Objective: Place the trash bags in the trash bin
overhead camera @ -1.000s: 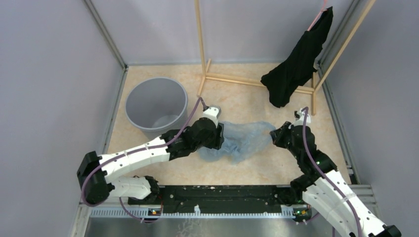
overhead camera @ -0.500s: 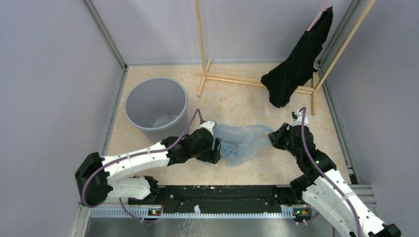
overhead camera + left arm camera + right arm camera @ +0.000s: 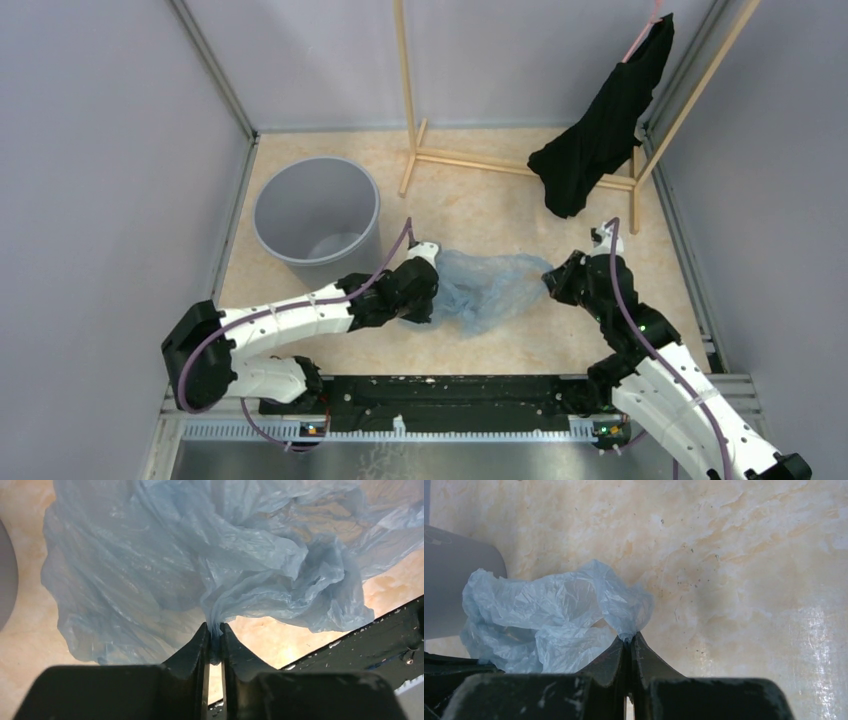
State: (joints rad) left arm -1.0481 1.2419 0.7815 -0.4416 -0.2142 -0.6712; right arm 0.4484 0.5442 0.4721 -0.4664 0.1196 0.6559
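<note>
Holding the trash bag (image 3: 490,285) at both ends, I have the left gripper (image 3: 214,630) pinching a bunched fold on its left side. The right gripper (image 3: 628,639) is pressed together on a small tuft at its right edge. The bag hangs crumpled between them, low over the desk (image 3: 480,190) or resting on it; I cannot tell which. It sits just right of the grey bin (image 3: 316,210). I judge the two-point hold is meant to stop the thin plastic trailing when carried left toward the bin's open mouth. Both pinches are thin, so either could slip.
</note>
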